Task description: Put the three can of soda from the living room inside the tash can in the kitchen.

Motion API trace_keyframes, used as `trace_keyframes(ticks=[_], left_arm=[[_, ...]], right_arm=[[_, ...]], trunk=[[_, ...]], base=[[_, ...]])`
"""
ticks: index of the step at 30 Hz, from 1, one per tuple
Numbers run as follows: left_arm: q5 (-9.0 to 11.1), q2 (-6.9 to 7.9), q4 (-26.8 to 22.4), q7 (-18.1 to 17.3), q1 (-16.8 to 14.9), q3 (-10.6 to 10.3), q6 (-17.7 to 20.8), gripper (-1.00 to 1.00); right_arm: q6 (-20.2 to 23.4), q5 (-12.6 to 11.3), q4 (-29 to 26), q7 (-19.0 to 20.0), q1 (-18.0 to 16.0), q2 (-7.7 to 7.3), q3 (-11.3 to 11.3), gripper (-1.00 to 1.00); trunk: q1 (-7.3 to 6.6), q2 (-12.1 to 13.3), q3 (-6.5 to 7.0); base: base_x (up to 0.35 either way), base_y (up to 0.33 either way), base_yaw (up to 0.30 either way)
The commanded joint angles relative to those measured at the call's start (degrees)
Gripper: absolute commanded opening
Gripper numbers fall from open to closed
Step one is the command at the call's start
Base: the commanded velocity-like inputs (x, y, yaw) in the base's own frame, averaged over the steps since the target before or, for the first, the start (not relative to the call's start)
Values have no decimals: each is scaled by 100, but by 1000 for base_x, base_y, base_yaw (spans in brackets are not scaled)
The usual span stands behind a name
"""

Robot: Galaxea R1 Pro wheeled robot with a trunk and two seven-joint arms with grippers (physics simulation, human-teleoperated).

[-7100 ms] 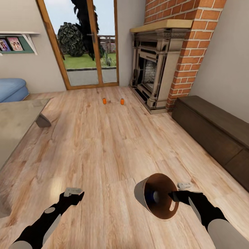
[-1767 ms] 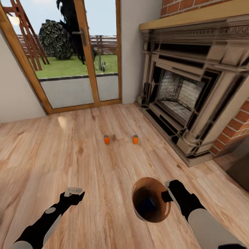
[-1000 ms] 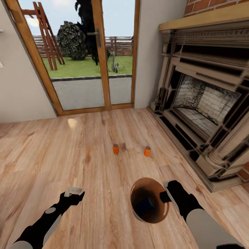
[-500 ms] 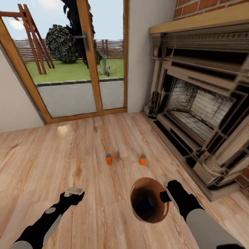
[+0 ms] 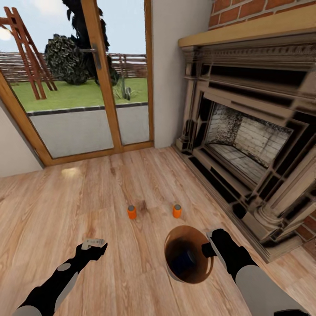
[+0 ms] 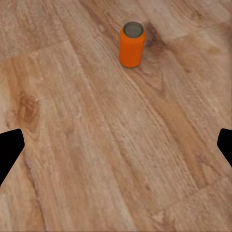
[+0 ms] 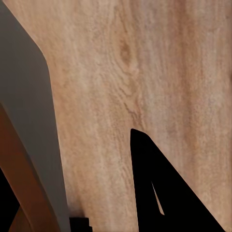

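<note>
Plainly unlabelled orange cans [image 5: 131, 212] beside fireplace [image 5: 245, 131].

A home's living room: a large dark carved fireplace surround [image 5: 245, 131] under red brick [image 5: 245, 11], a light wood plank floor [image 5: 87, 197], and wood-framed glass doors [image 5: 92, 83] opening onto a grassy garden with a fence and shrubs.
</note>
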Motion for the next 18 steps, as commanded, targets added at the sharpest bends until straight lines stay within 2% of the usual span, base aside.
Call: trace_keyframes(ticks=[1,5,14,18], left_arm=[[-2,0,0,-2,0,1,1,100],[-4,0,0,-3,0,0,11,100],[-1,0,-1,-1,0,0,13,100],[2,0,-2,0,0,0,4,100]], right_arm=[[-3,-99,0,16,-2,3,-1,-100],[-4,-101,0,16,-2,6,-2,-100],[-8,-94,16,16,-2,49,-10,-100],[-6,-93,17,16,-2,58,-13,-100]], trunk=[[0,0,2],[0,0,3],[0,0,4],[0,0,4]], base=[[26,10,-17],[95,98,-9],[208,212,-1],[108,93,0]])
